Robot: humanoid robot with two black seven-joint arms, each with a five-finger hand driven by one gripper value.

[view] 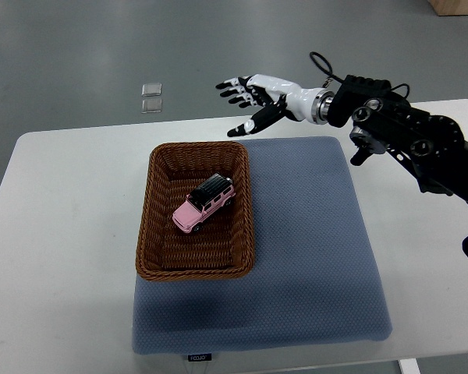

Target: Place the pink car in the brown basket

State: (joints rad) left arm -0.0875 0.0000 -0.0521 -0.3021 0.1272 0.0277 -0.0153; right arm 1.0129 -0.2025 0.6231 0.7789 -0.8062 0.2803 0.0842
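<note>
A pink car (pixel 203 204), a small boxy toy with a black roof, lies inside a brown basket (pixel 157 234). It rests on the woven floor of the basket, slightly toward the far half, turned at a slant so that its nose aims at the near left corner. It stands on its wheels and touches none of the basket walls. Judging by this, the placing appears to be done: the car is down and nothing holds it.

The basket is rectangular, woven of wicker, with sloping sides. It sits on the left part of a blue-grey padded mat (pixel 312 249), which most likely serves to soften contact and keep things from sliding. The mat lies on a white counter (pixel 62 234) with rounded corners.

The right hand (pixel 249 97), white with black fingertips, reaches in from the right edge on a black arm (pixel 405 136). It hovers above the far edge of the counter, beyond the basket's far right corner and well apart from the car. Its fingers are spread and hold nothing, palm turned toward the left.

The left arm does not show. On the grey floor (pixel 62 62) beyond the counter lie two small clear squares (pixel 151 97).
</note>
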